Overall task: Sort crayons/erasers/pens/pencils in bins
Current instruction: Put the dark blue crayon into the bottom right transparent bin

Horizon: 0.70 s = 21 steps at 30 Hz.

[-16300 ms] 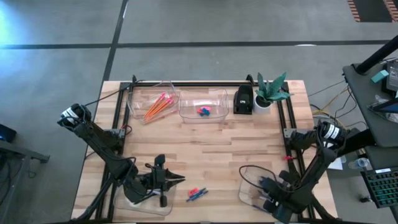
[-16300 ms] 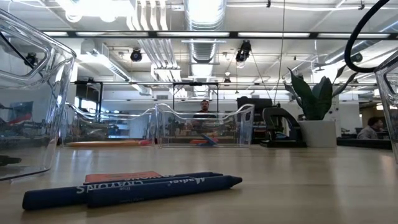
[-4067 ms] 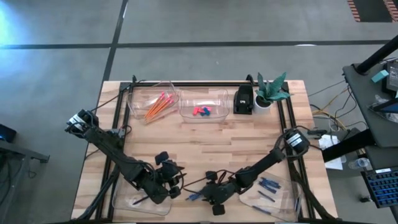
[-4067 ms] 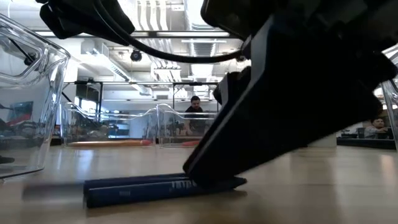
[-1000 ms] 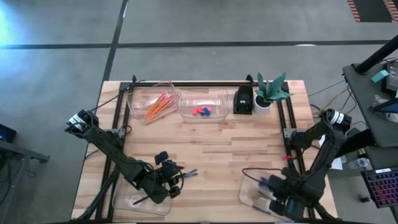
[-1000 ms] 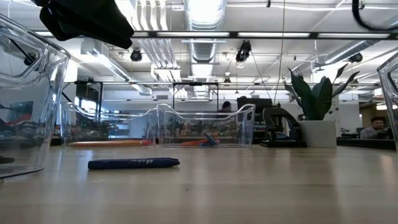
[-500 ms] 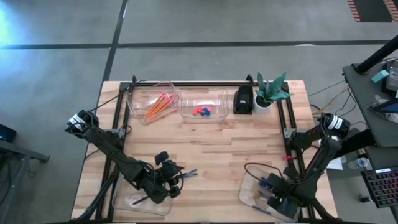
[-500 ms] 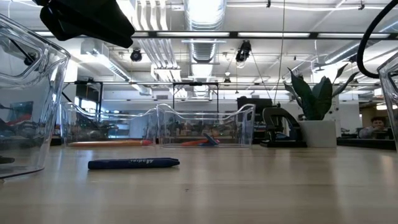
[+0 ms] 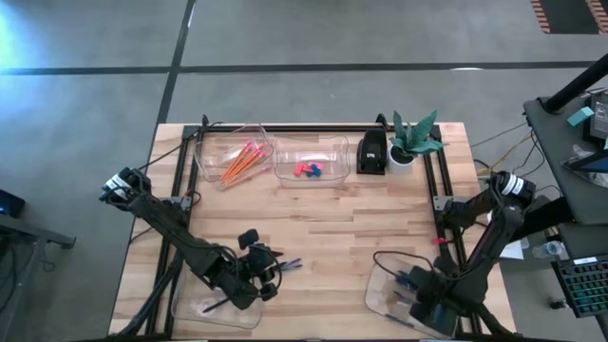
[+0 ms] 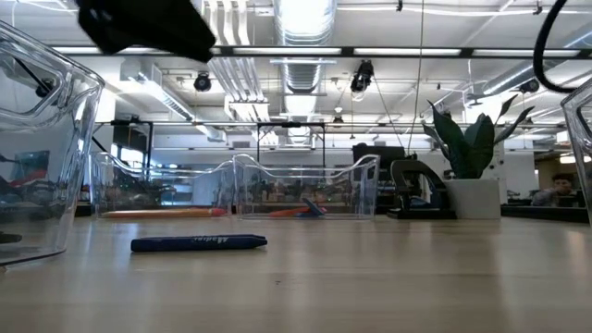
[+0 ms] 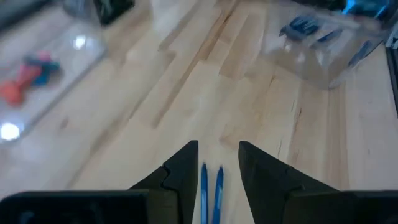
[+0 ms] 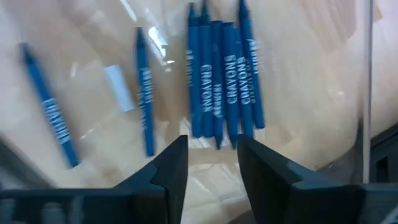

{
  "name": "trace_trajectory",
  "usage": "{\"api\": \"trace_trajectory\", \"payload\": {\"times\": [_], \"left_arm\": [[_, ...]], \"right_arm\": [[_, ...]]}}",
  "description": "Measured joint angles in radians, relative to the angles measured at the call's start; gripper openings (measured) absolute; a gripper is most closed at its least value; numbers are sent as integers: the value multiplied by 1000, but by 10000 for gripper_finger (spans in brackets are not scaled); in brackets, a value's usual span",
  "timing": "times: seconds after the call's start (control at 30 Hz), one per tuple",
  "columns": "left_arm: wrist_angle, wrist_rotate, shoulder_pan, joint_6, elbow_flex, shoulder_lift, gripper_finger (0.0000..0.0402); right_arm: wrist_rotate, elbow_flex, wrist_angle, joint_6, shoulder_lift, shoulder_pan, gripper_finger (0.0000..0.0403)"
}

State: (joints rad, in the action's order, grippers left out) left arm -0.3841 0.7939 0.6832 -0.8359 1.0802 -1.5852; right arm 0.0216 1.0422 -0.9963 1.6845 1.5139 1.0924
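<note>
A: The left end effector (image 11: 217, 163) sits well above the tabletop (image 9: 380, 228), fingers apart, with blue crayons (image 11: 211, 186) lying between them. From its wrist view there seem to be two sticks side by side, though the level view shows one crayon (image 10: 198, 243) alone on the wood.

B: Then the step in hand looks like picking up what is left. It should keep the fingers straddling the sticks across their width, come straight down, and close near the middle so nothing pivots out.

A: And the right end effector (image 12: 211, 158)?

B: It hangs inside the near bin (image 9: 380, 285), fingers apart and empty, with a row of crayons (image 12: 224, 93) lying just ahead of it on the bin floor. It is best lifted straight up, clear of the wall.

A: What can't be made out?

B: From above, the left arm covers most of the crayon. The bin below the left end effector is partly covered by the arm, so its contents are unclear. The far bins hold pencils (image 9: 239, 161) and erasers (image 9: 306, 170).
</note>
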Motion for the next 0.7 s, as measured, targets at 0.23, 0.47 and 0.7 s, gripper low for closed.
{"api": "trace_trajectory", "payload": {"times": [0.23, 0.47, 0.7], "left_arm": [[240, -1, -43, 274, -1, -31, 101], [271, -26, -89, 293, -4, -53, 101], [271, -30, -88, 291, -4, -56, 101]], "right_arm": [[28, 110, -83, -97, -20, -18, 161], [258, 218, -113, -301, -22, -79, 164], [677, 293, -71, -608, -22, -183, 165]]}}
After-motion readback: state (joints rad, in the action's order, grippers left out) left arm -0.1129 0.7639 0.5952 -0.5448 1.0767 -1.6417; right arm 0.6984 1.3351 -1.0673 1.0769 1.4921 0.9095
